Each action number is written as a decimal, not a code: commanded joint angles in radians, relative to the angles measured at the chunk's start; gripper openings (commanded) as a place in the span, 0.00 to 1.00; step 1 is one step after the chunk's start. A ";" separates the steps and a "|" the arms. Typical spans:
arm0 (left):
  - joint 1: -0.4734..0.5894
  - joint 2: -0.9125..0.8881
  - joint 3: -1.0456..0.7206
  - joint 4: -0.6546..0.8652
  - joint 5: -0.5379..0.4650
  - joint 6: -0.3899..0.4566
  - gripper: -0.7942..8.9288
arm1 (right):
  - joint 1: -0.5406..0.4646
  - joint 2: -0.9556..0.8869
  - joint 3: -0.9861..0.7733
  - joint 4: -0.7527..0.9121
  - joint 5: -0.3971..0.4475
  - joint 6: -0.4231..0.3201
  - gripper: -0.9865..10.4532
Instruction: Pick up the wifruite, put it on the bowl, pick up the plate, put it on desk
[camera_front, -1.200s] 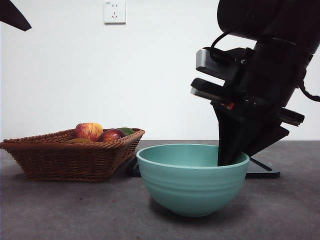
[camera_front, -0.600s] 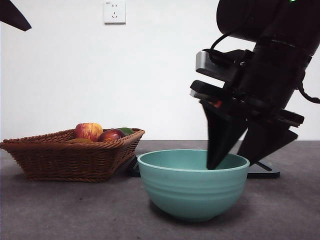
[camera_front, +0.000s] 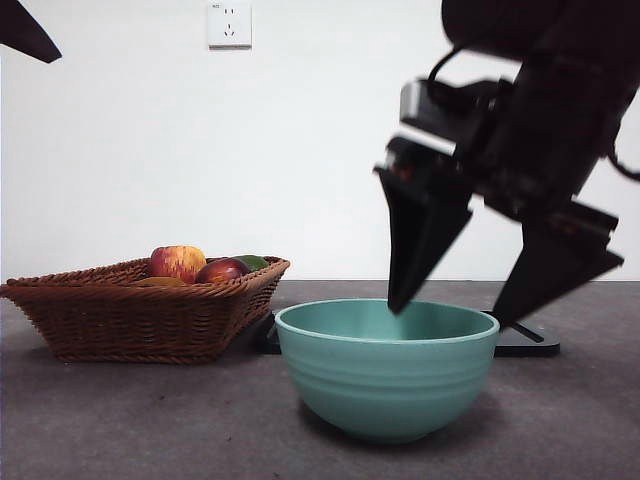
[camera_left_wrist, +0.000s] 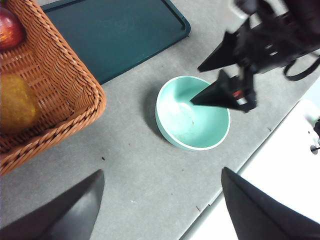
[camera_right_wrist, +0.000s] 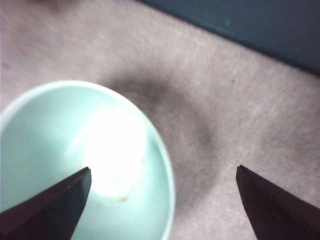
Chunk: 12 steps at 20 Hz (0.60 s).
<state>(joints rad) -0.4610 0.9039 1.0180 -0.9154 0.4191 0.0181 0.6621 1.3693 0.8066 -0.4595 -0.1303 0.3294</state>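
The teal-green bowl (camera_front: 385, 375) stands on the dark grey desk (camera_front: 150, 420). It is empty in the left wrist view (camera_left_wrist: 192, 120) and the right wrist view (camera_right_wrist: 50, 150). My right gripper (camera_front: 447, 315) is open and empty just above the bowl's right rim, one jaw over the inside and one outside; it also shows in the left wrist view (camera_left_wrist: 196, 86) and its own view (camera_right_wrist: 163, 169). A brownish oval fruit, the wifruite (camera_left_wrist: 15, 107), lies in the wicker basket (camera_left_wrist: 55, 90). My left gripper (camera_left_wrist: 161, 171) is open and empty, high above the desk.
The basket (camera_front: 140, 310) stands left of the bowl with a red-and-yellow apple (camera_front: 178, 262) and a dark red fruit (camera_front: 222, 270). A flat dark tray (camera_left_wrist: 115, 35) lies behind the bowl. The left arm shows as a black tip (camera_front: 25, 30).
My right gripper's jaws were together at the bowl's right rim; they have opened wide and risen. The bowl has settled slightly lower. The basket has not moved.
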 joint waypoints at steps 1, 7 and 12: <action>-0.006 0.007 0.010 0.013 0.005 0.019 0.46 | 0.010 -0.039 0.007 0.009 0.005 0.023 0.50; -0.006 0.007 0.010 0.011 0.005 0.019 0.46 | 0.010 -0.144 0.007 -0.033 0.003 0.023 0.52; -0.006 0.007 0.010 0.011 0.005 0.019 0.46 | 0.010 -0.278 0.007 -0.058 0.002 0.023 0.52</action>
<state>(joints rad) -0.4614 0.9039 1.0180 -0.9146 0.4191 0.0181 0.6621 1.0859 0.8066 -0.5209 -0.1303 0.3454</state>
